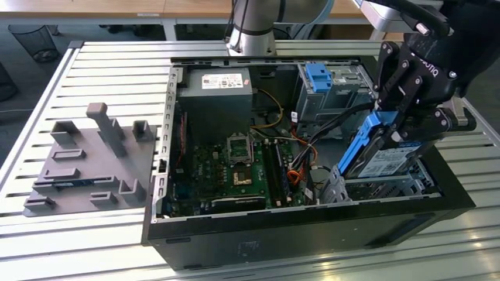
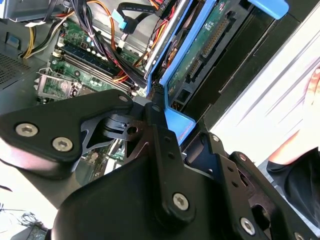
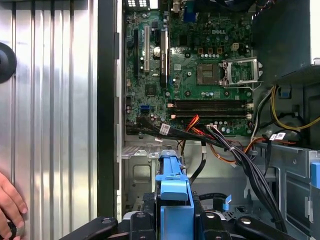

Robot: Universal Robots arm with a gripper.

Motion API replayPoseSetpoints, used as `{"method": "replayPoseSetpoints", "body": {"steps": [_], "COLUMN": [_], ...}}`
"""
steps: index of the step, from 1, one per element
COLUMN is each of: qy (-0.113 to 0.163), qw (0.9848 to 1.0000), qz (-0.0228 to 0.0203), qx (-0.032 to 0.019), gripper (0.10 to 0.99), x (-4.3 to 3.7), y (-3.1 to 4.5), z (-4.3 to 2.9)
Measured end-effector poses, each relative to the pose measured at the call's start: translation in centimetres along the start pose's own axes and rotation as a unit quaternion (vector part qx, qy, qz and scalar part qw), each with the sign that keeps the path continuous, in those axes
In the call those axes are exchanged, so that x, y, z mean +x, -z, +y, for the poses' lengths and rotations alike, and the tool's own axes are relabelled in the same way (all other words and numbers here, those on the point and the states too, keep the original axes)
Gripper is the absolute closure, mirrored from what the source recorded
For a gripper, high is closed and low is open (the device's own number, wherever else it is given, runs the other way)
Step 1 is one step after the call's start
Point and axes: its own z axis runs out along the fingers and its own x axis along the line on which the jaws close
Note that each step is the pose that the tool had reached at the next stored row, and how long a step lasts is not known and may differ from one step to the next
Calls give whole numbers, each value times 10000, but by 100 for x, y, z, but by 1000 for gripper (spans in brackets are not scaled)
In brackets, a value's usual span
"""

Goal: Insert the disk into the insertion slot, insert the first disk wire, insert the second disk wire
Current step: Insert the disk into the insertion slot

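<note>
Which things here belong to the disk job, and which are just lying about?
Job: disk, gripped by the pincer; insertion slot.
Lying about: grey fixture plate, motherboard, power supply, wastebasket, person's hand.

The bench (image 1: 102, 64) is made of silver metal with long grooves running across it. Bright light shines off the grooves near the front edge, and in the first wrist view the bench (image 3: 50, 100) looks shiny and striped too. A flat grey tray (image 1: 86, 158) with little grey blocks standing on it lies on the bench at the exterior view's left. Behind the bench stand light brown wooden desks (image 1: 117, 9) with white legs. The floor (image 1: 102, 32) under them is dark grey. 1 black wire bin (image 1: 35, 41) stands on that floor.
</note>
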Motion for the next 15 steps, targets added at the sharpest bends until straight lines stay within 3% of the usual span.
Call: {"method": "replayPoseSetpoints", "body": {"steps": [15], "qy": [0], "qw": [10000], "qz": [0], "qx": [0], "gripper": [722], "x": [0], "y": [-58], "z": [-1]}}
